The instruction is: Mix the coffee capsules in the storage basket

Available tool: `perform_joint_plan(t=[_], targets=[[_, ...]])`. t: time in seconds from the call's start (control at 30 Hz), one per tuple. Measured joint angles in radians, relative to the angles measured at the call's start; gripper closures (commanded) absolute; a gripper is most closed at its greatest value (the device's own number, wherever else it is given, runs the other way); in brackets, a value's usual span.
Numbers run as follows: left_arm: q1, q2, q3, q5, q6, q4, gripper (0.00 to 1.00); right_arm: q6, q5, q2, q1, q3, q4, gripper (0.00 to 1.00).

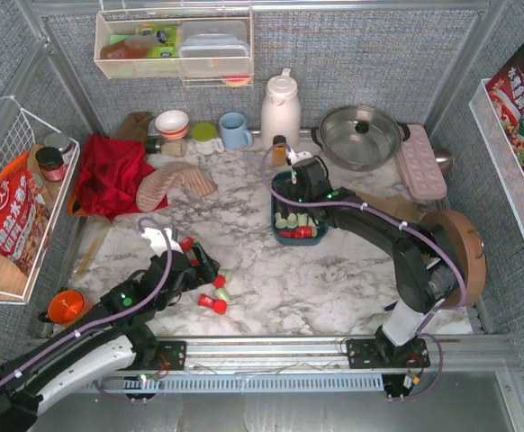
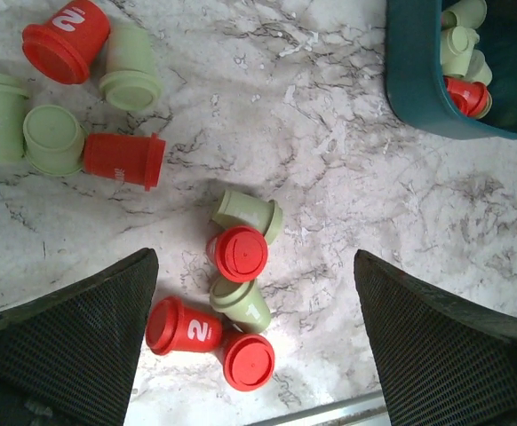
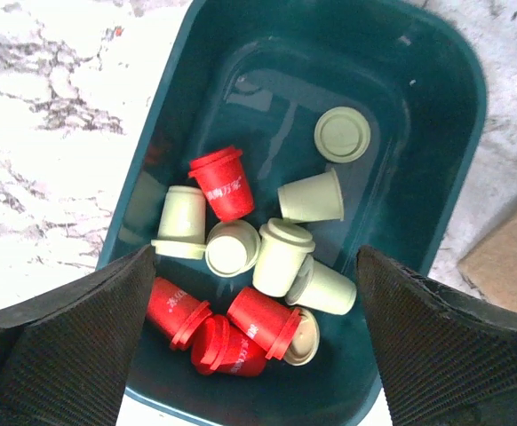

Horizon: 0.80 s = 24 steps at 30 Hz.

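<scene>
The teal storage basket (image 1: 276, 212) sits mid-table, and the right wrist view shows its floor (image 3: 267, 89). Several coffee capsules lie jumbled in it, red (image 3: 218, 182) and pale green (image 3: 281, 256). My right gripper (image 3: 254, 337) hangs open just above them with nothing between its fingers (image 3: 63, 346); from above it (image 1: 300, 193) covers the basket's far end. More capsules lie loose on the marble, red (image 2: 241, 253) and green (image 2: 241, 306). My left gripper (image 2: 254, 293) is open over this cluster, holding nothing. Another group (image 2: 121, 158) lies further off.
A red cloth (image 1: 109, 171) and a striped mitt (image 1: 167, 187) lie at the back left. Behind the basket stand a white thermos (image 1: 280, 108), a blue mug (image 1: 235, 130) and a steel pot (image 1: 361, 135). An orange cup (image 1: 64, 306) sits front left. A cardboard piece (image 3: 507, 248) lies beside the basket.
</scene>
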Motion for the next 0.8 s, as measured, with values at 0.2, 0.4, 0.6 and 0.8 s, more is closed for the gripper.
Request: perform_joint_plan(t=[0.2, 0.4, 0.6, 0.8], targets=[[0.000, 0.024, 0.041, 0.018, -0.002, -0.075, 0.01, 0.030, 0.074, 0.018, -0.003, 0.095, -0.077, 0.01], [0.000, 0.139, 0.093, 0.038, -0.002, -0.161, 0.01, 0.113, -0.009, 0.036, -0.104, 0.132, -0.127, 0.01], [-0.002, 0.195, 0.103, 0.041, -0.068, -0.241, 0.01, 0.238, -0.193, 0.049, -0.219, 0.109, -0.127, 0.01], [-0.003, 0.130, 0.019, 0.065, -0.181, -0.280, 0.11, 0.255, -0.237, 0.013, -0.224, 0.060, -0.107, 0.06]])
